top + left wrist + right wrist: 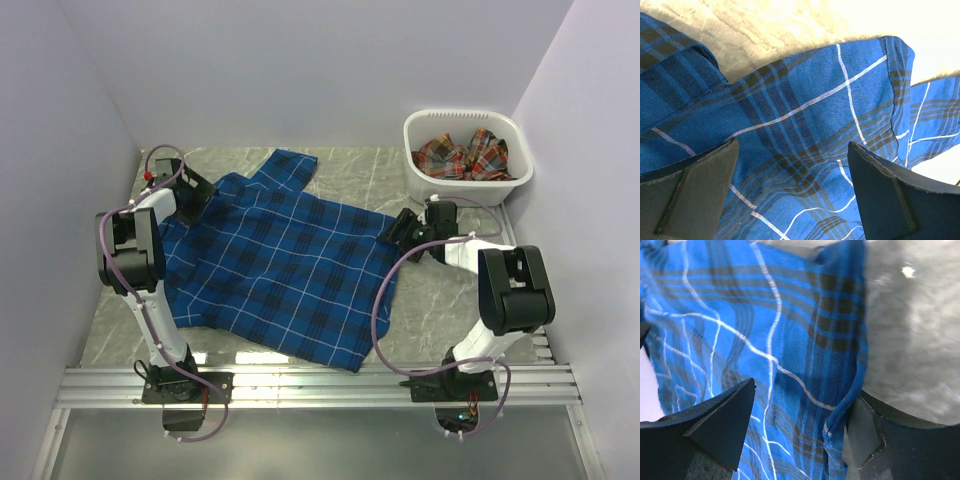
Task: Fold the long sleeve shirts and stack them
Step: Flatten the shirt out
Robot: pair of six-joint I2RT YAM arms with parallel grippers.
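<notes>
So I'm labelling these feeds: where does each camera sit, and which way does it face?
Top external: above, behind the bases, looking down on table, blue shirt, basket; left arm and right arm show.
Left wrist: on the left arm, facing down at shirt cloth; left jaws open.
Right wrist: over the shirt's edge and table; right jaws open.
Shared: all see the shirt.
</notes>
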